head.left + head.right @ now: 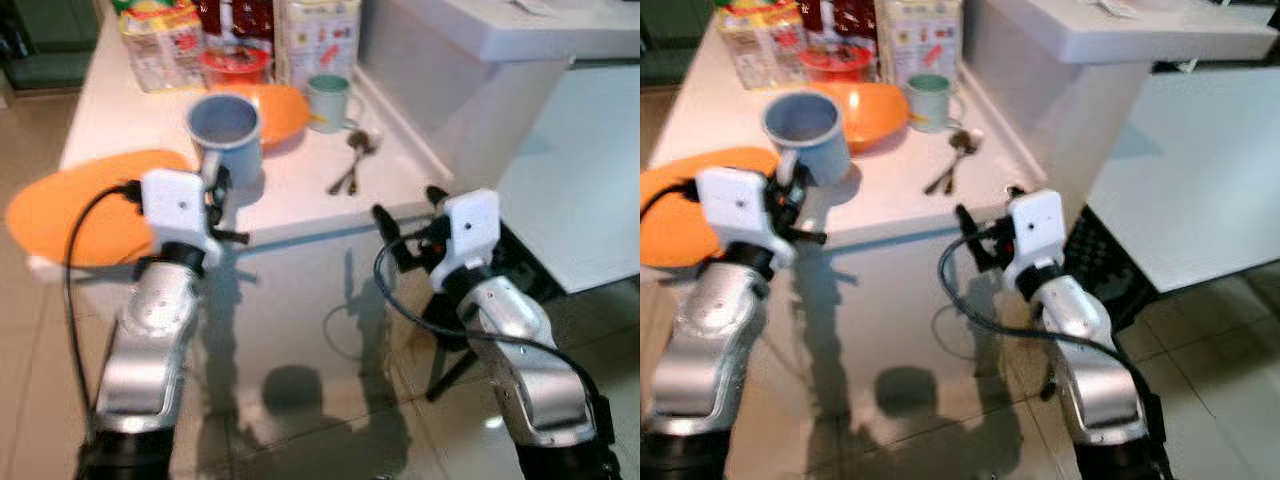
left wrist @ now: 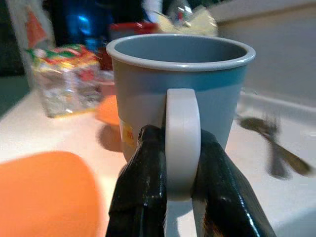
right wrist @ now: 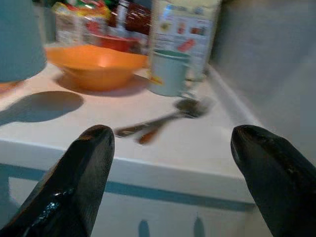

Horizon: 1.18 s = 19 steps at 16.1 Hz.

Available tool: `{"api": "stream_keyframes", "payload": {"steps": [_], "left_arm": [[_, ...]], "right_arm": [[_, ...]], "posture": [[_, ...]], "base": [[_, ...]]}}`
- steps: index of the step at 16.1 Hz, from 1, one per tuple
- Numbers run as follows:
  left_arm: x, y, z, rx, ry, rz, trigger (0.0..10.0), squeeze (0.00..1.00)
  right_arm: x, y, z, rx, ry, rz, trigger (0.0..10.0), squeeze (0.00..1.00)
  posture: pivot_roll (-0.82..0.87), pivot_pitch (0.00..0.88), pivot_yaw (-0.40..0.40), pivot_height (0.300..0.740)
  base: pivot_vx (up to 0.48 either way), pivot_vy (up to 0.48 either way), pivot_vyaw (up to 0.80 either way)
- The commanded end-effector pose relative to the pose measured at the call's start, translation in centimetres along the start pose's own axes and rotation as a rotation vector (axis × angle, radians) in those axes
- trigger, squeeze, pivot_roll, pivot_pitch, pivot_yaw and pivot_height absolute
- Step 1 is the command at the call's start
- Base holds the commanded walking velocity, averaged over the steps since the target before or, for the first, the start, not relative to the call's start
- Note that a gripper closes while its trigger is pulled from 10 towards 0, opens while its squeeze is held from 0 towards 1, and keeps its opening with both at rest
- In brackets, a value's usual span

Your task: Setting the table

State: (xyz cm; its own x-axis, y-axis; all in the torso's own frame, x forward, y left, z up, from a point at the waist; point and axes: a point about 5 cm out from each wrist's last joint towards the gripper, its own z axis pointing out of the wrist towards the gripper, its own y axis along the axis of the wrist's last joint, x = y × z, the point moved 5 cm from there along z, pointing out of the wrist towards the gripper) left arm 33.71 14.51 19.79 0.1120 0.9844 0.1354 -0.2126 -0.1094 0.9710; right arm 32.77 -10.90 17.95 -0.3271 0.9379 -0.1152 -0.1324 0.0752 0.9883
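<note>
A blue-grey mug point(image 1: 226, 133) is held just above the white table point(image 1: 300, 190), near its front edge. My left gripper point(image 2: 180, 168) is shut on the mug's white handle point(image 2: 180, 138). An orange plate point(image 1: 80, 205) lies at the table's front left corner, an orange bowl point(image 1: 275, 108) behind the mug. Beside the bowl is a small green cup point(image 1: 328, 101), with spoons point(image 1: 352, 160) in front of it. My right gripper point(image 1: 408, 215) hovers open near the table's front edge, nothing between its fingers.
Food packets point(image 1: 160, 45), a red container point(image 1: 236, 62) and a carton point(image 1: 318, 35) stand along the table's back. A white counter point(image 1: 480, 70) rises to the right of the table, a white panel point(image 1: 575, 180) beyond it. Shiny tiled floor point(image 1: 300, 400) lies below.
</note>
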Motion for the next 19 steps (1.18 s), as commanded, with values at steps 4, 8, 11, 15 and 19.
{"api": "stream_keyframes", "payload": {"steps": [4, 8, 11, 15, 19], "left_arm": [[-0.1, -0.6, 0.2, 0.025, 0.019, 0.025, 10.0, 0.00], [-0.3, -0.7, 0.7, 0.032, 0.026, 0.034, 10.0, 0.00], [-0.9, -0.8, 1.1, 0.036, 0.023, 0.032, 10.0, 0.00], [-0.9, -1.1, 1.3, 0.048, 0.025, 0.041, 10.0, 0.00], [-1.4, -1.3, 1.8, 0.058, 0.021, 0.025, 10.0, 0.00]], "right_arm": [[-0.6, 0.4, 0.3, -0.020, -0.037, -0.020, 10.0, 0.00], [-1.6, 0.2, 0.4, -0.018, -0.101, -0.043, 10.0, 0.00], [-3.2, -0.3, 0.2, 0.001, -0.181, -0.042, 10.0, 0.00], [-3.7, -0.4, 0.2, -0.006, -0.214, -0.034, 10.0, 0.00], [-3.6, -0.8, 0.2, 0.015, -0.193, -0.051, 10.0, 0.00]], "posture": [[0.03, 0.000, -0.039, 0.740], [0.03, 0.000, -0.032, 0.740], [0.02, 0.000, -0.030, 0.740], [0.01, 0.000, -0.022, 0.740], [0.01, 0.000, -0.026, 0.740]], "base": [[0.000, -0.480, 0.50], [0.000, -0.480, 0.37], [0.000, -0.480, 0.00], [0.000, -0.480, 0.00], [0.000, -0.480, 0.00]]}}
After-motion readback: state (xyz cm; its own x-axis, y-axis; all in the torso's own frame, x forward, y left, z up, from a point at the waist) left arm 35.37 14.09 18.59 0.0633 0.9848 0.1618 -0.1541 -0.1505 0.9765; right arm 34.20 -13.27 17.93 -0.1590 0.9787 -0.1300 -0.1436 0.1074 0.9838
